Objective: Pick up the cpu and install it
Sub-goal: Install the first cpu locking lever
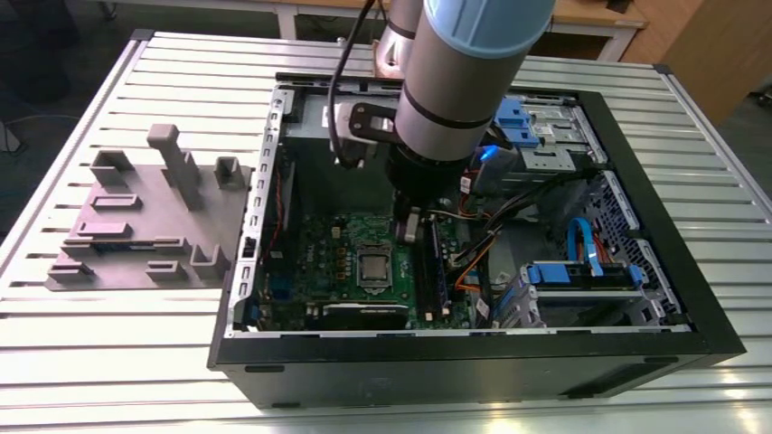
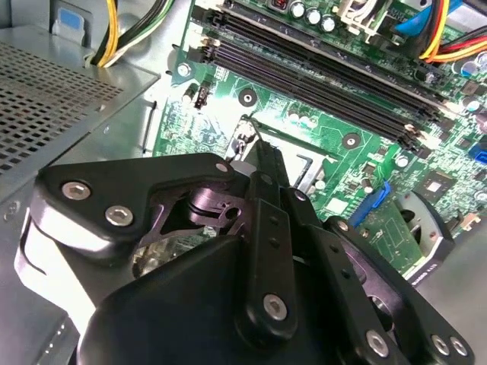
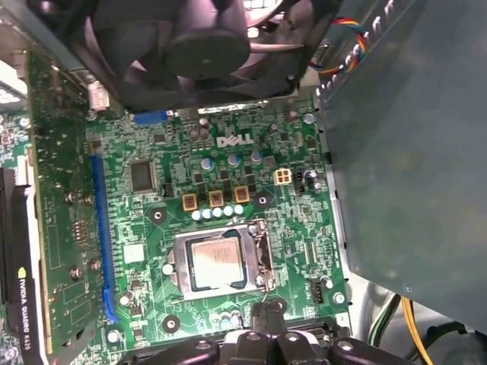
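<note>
On the green motherboard [image 3: 297, 251] I see a white printed logo [image 3: 234, 141], between the cpu [image 3: 218, 264] and the black fan [image 3: 205, 46]. More white lettering [image 3: 20, 304] runs along the black edge of the graphics card [image 3: 57, 228], well apart from the cpu. Tiny white markings dot the board around the cpu, too small to read.

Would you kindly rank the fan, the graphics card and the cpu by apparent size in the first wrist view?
1. fan, though it is cut off by the frame and nearer the camera.
2. graphics card, seen nearly edge-on, so its rank against the fan is unsure.
3. cpu, clearly smallest.
</note>
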Action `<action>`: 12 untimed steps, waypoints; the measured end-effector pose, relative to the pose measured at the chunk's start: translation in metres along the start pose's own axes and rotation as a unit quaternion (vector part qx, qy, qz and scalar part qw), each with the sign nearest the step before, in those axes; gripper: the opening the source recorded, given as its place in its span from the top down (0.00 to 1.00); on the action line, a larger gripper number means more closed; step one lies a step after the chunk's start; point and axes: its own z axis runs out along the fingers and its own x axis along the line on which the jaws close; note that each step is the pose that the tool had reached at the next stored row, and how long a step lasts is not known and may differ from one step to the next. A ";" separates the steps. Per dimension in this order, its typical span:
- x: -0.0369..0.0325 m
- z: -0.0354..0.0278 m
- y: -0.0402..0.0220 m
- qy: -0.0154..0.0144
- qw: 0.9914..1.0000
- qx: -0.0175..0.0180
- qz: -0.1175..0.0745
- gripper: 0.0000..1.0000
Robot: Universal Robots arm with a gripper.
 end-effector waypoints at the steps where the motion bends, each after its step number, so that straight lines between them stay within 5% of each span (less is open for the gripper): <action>1: 0.0001 0.0001 0.0000 0.000 1.000 0.000 -0.003 0.89; 12: 0.0010 0.0013 -0.0002 0.002 1.000 -0.001 -0.017 0.89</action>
